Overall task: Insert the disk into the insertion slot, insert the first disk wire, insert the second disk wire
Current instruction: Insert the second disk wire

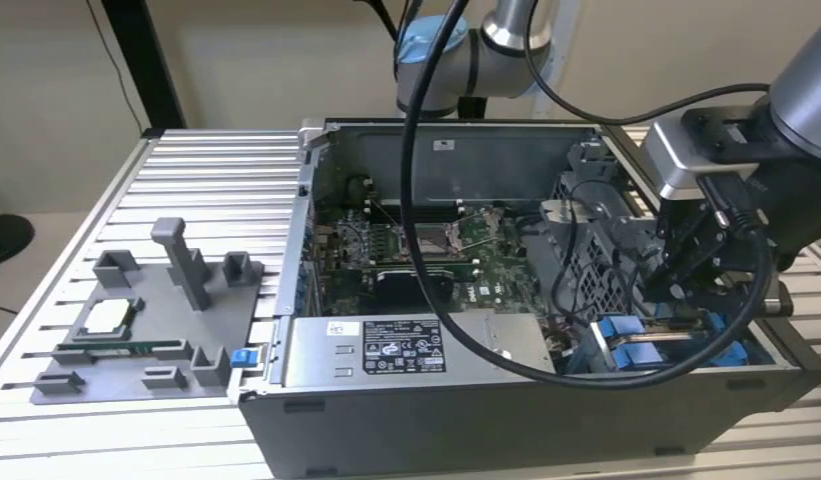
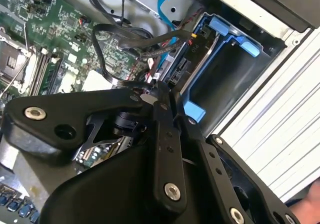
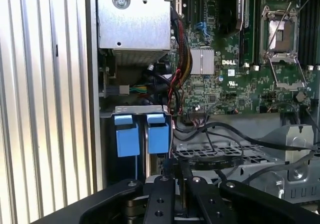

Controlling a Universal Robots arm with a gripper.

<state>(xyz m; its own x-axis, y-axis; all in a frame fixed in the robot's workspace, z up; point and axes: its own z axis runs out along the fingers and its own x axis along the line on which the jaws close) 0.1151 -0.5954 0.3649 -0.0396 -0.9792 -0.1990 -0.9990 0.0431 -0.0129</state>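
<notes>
Claw lowered into the case at the insertion slot, about 4 o'clock in the exterior view, fingers drawn together, apparently pinching a wire end. Disk cannot be told apart inside the blue-railed bay.

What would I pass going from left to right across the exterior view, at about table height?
Grey fixture tray with upright pegs → grey metal box with a white sticker → green circuit board deeper inside the open case → blue-railed insertion slot → the gripper above that slot.
</notes>
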